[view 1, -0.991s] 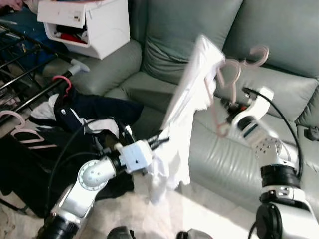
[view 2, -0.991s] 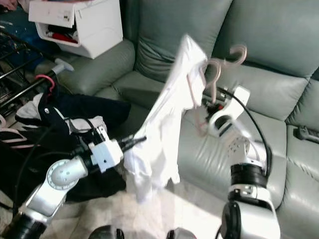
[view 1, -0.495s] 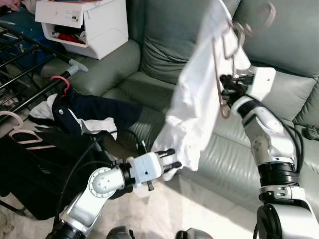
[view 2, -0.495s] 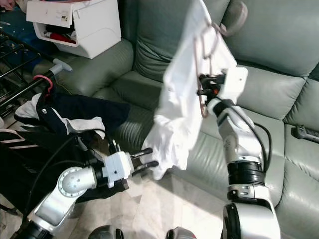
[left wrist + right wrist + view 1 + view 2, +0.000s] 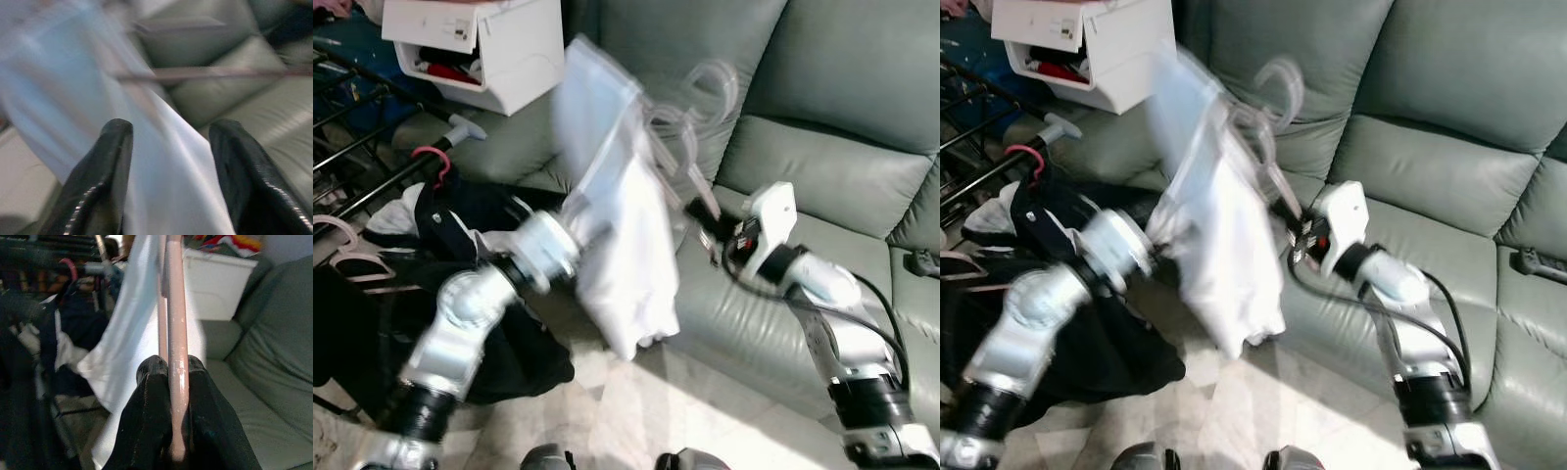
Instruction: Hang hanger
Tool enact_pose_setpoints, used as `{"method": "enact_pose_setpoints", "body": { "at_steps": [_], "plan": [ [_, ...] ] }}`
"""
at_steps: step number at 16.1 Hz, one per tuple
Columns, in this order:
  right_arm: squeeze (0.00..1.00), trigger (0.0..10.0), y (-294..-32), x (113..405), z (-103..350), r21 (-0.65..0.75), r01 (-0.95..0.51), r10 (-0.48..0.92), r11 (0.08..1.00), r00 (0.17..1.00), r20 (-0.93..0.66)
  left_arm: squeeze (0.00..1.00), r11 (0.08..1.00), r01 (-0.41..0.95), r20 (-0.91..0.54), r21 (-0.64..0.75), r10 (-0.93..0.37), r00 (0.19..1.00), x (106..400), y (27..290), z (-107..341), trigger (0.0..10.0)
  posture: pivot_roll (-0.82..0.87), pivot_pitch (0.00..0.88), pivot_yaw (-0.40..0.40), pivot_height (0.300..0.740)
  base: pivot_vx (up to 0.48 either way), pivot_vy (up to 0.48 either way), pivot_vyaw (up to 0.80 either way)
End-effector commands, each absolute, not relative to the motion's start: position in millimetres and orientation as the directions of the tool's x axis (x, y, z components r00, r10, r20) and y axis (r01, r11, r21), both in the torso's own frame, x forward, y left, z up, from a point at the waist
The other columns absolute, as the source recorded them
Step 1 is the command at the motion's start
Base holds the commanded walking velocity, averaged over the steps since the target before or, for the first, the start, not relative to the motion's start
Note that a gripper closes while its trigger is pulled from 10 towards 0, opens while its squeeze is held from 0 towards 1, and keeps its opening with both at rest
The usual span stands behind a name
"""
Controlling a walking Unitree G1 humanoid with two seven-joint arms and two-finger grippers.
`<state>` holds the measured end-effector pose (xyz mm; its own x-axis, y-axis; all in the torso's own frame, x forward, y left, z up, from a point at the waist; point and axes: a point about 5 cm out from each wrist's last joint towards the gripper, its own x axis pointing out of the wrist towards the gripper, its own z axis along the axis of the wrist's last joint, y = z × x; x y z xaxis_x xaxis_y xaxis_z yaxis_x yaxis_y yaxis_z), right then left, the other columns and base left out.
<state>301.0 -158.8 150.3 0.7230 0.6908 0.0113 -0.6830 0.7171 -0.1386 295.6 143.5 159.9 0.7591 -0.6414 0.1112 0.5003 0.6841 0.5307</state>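
— Grey-green sofa (image 5: 822, 98) across the back, pale floor (image 5: 636, 411) in front of it. What's on the left?

— Black rack (image 5: 352, 176) with dark clothes (image 5: 480, 220) heaped over it, a red hook (image 5: 435, 162) on one bar, and a white box (image 5: 489, 44) sitting on the sofa arm.

— And the hanger?

— Pink hanger (image 5: 175, 333), held up in the air before the sofa's seat. The right tool (image 5: 171, 396) has it: both black fingers (image 5: 151, 406) are pressed onto the pink rod, narrow, rod between them. In the head views its hooks (image 5: 705, 83) are blurred and point up toward the back cushion.

— Anything on it?

— White cloth (image 5: 617, 245) drapes from it and hangs down toward the floor, also blurred. It is between the two arms.

— Left tool?

— Left tool (image 5: 171, 171) is at the cloth's left side, roughly halfway down it. Its fingers (image 5: 102, 181) stand wide apart, with the white cloth lying in the gap. Whether they touch the cloth, I cannot tell; the view is smeared. A thin rod (image 5: 220, 73) crosses beyond them in the wrist view.

— Hanger near the rack?

— Apart from it; it is over the sofa's front edge, with the rack off to the left.
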Motion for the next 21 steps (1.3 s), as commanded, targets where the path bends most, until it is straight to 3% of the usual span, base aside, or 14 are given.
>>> {"method": "enact_pose_setpoints", "body": {
  "at_steps": [1, 4, 12, 13, 21],
  "plan": [
    [0.0, 10.0, -152, 298, 172, -0.178, -0.712, 0.732, 0.68, 0.675, 0.098, 1.0, 0.711, 0.468, 0.135, 0.525, -0.612, 0.779, 299, 149, 163, 10.0, -0.02, 0.0, -0.025, 0.74, 0.0, 0.0, 0.0],
    [0.0, 10.0, -151, 290, 168, -0.186, -0.767, 0.786, 0.614, 0.614, 0.065, 1.0, 0.778, 0.416, 0.197, 0.471, -0.553, 0.809, 306, 154, 171, 10.0, -0.02, 0.0, -0.025, 0.74, 0.0, 0.0, 0.0],
    [0.0, 10.0, -145, 278, 168, -0.185, -0.865, 0.882, 0.466, 0.47, 0.022, 1.0, 0.797, 0.332, 0.189, 0.505, -0.478, 0.858, 315, 162, 168, 10.0, -0.03, 0.0, -0.018, 0.74, 0.0, 0.0, 0.0],
    [0.0, 10.0, -145, 279, 169, -0.194, -0.867, 0.885, 0.46, 0.466, 0.019, 0.0, 0.818, 0.337, 0.17, 0.466, -0.457, 0.873, 318, 165, 165, 0.0, -0.04, 0.0, -0.017, 0.74, 0.0, 0.0, 0.0],
    [0.0, 10.0, -146, 275, 165, -0.214, -0.874, 0.893, 0.437, 0.45, -0.018, 0.0, 0.842, 0.325, 0.142, 0.431, -0.419, 0.897, 322, 174, 161, 0.0, -0.04, 0.0, -0.022, 0.74, 0.0, 0.0, 0.0]
  ]
}}
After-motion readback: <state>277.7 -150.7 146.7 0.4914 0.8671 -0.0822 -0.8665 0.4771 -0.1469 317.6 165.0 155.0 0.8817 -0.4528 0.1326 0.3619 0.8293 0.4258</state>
